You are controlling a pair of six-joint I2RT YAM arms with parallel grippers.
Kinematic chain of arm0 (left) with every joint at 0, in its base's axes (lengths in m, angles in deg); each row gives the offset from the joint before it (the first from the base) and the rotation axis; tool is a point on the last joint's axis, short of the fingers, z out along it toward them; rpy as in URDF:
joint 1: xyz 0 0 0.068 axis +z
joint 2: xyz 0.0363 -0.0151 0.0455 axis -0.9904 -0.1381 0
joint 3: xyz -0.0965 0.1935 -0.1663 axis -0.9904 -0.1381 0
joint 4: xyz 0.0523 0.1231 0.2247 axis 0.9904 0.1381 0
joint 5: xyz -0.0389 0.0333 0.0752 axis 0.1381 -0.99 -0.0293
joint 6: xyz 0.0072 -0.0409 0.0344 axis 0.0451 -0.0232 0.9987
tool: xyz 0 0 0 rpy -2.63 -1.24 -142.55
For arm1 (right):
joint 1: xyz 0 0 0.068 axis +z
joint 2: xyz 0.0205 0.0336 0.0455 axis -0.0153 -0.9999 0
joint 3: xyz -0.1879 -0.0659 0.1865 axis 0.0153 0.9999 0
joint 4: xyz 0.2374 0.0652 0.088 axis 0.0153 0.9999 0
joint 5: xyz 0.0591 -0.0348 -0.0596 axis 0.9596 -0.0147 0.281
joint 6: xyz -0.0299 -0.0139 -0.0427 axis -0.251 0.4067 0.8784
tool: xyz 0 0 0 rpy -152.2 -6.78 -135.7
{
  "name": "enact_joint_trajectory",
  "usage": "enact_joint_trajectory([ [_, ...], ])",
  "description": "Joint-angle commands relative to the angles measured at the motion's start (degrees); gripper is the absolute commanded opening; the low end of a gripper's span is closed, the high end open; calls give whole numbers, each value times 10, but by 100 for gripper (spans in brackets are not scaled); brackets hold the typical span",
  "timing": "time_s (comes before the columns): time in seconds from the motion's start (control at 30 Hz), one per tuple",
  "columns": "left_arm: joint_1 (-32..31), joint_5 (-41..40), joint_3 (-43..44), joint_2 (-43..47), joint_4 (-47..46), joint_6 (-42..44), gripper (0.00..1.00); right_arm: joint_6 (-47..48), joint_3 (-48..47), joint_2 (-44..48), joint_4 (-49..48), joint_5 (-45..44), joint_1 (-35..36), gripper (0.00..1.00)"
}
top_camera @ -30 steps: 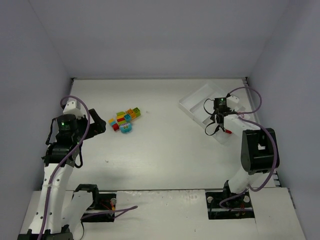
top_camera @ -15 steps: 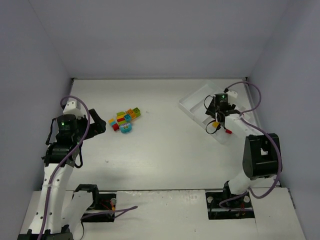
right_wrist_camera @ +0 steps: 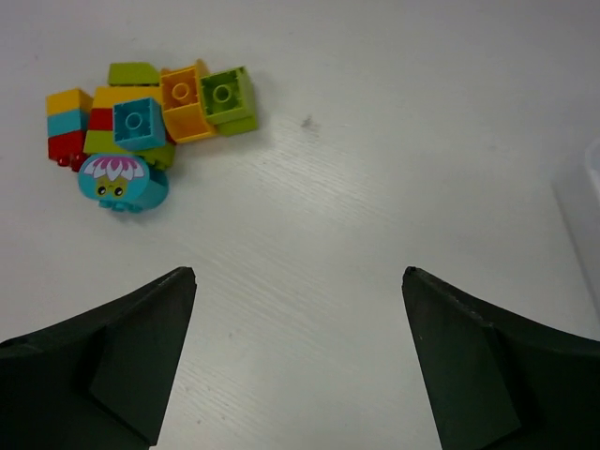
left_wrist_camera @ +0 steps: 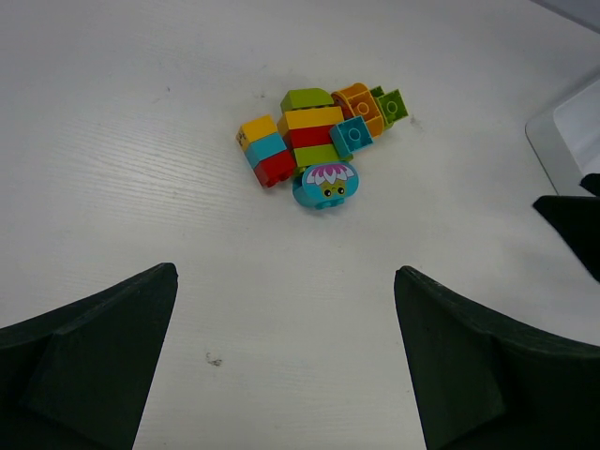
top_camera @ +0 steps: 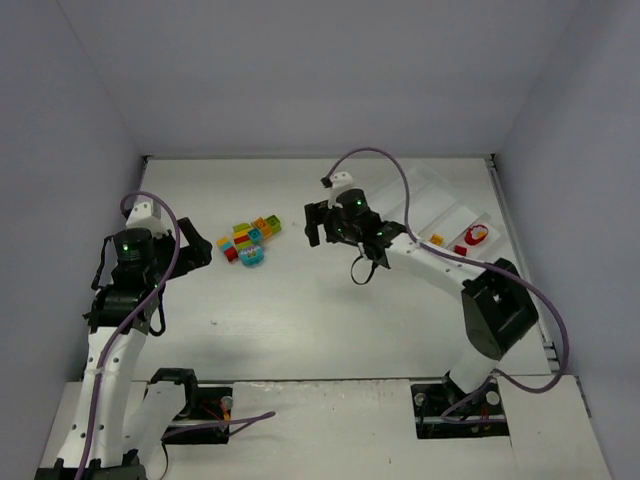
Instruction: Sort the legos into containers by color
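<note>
The legos (top_camera: 250,240) lie in a tight pile left of the table's middle, in lime, teal, orange-yellow and red, with a rounded teal piece with a face (left_wrist_camera: 323,185) at the pile's near side. My left gripper (left_wrist_camera: 286,272) is open and empty, a short way left of the pile (left_wrist_camera: 309,141). My right gripper (right_wrist_camera: 298,272) is also open and empty, hovering over bare table to the right of the pile (right_wrist_camera: 141,117). The white containers tray (top_camera: 420,200) sits at the far right. An orange brick (top_camera: 437,240) and a red piece (top_camera: 475,237) lie in it.
The walls of the enclosure close in on three sides. The right arm's link (top_camera: 440,260) stretches across the table from its base toward the middle. A corner of the tray (left_wrist_camera: 562,141) shows in the left wrist view.
The right arm swung from over the tray leftward to the table's middle, and its jaws opened. A red piece now lies in the tray. The left arm has not moved.
</note>
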Motion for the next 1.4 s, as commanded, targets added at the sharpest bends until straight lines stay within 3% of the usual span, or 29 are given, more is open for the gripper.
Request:
enact_joint_trajectory([
  [0.0,5,-6,12,0,-28,2,92,14,-41,-52,-48,13,39,90],
  [0.2,5,-7,12,0,-28,2,93,16,-97,-150,-65,6,94,98],
  [0.83,5,-7,12,1,-28,2,92,-8,-262,-353,-79,-33,173,98],
  [1.0,5,-7,12,1,-28,2,92,-18,-276,-366,-79,-55,174,98],
  [1.37,5,-6,12,1,-29,2,92,11,-272,-293,-69,-110,179,94],
])
